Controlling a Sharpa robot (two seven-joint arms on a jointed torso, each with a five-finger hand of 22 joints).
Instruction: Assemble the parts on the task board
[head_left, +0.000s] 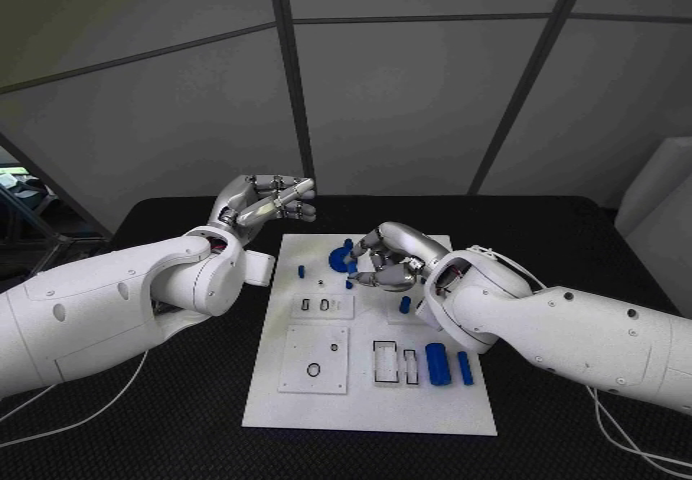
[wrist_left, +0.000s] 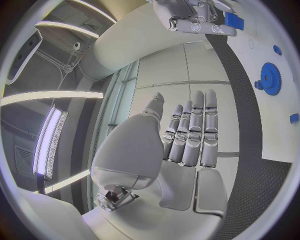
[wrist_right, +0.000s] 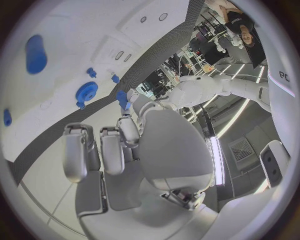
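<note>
The right hand (head_left: 387, 262) hangs over the far half of the task board (head_left: 372, 415), fingers curled downward. It holds a part: in the right wrist view a small blue piece (wrist_right: 122, 98) shows at the fingertips (wrist_right: 128, 131). The blue gear (head_left: 342, 259) sits on the board just beside this hand, on its left-arm side.

The left hand (head_left: 264, 205) is raised off the far left corner of the board. Its fingers (wrist_left: 195, 131) lie straight and side by side in the left wrist view, with nothing between them and the thumb; the hand holds no part.

Further out on the board: a small blue peg (head_left: 302, 270) stands near the left edge, and another small blue part (head_left: 405, 304) lies near the right arm. Toward the near edge, two blue blocks (head_left: 437, 364) and (head_left: 464, 367) lie side by side next to a rectangular slot (head_left: 387, 362). A round recess (head_left: 315, 370) in the near-left plate appears unfilled.

Judged step: the right hand is carrying a small blue part above the board. Most recesses look open, so the assembly is at an early stage. The next move calls for a precise fingertip pinch and vertical alignment with the target recess, with care not to disturb the gear.
</note>
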